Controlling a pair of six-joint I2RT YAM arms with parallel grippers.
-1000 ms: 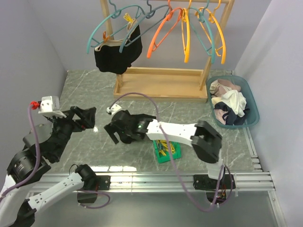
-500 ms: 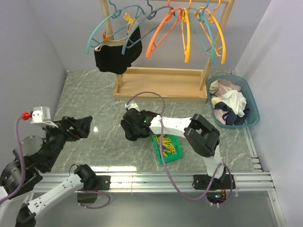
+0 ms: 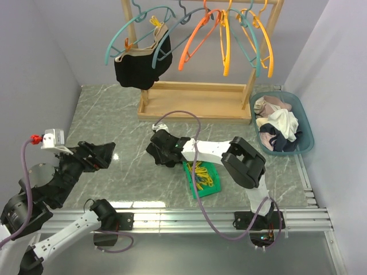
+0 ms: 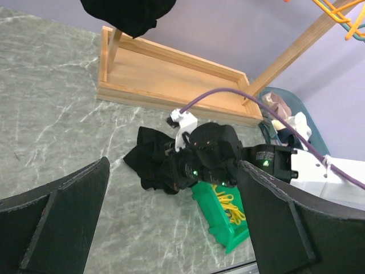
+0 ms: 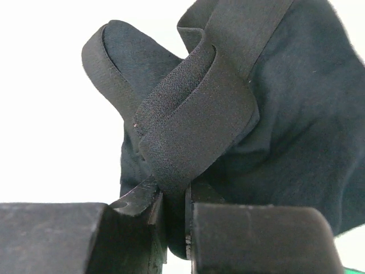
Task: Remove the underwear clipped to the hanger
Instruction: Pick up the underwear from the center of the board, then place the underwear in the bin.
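Right gripper (image 5: 174, 200) clamped tight on the waistband of the black underwear (image 5: 245, 108)

That pair's crumpled on the table (image 3: 114, 114) beside the green tray (image 3: 191, 186). It's light, floppy stuff, so I'd say the elastic band is the best grab spot. Hanging underwear (image 3: 137, 70) stays clipped to the teal hanger (image 3: 117, 40). Left gripper (image 3: 98, 154) gapes wide, empty.

One black underwear (image 3: 137, 69) hangs bunched, clipped to a teal hanger (image 3: 120, 31). A second black piece (image 4: 149, 161) lies crumpled on the table (image 3: 109, 114), its folded waistband (image 5: 194, 120) pinched in the right gripper (image 5: 174, 200). Other garments (image 3: 281, 123), white and dark, sit heaped in the basket (image 3: 285, 152).
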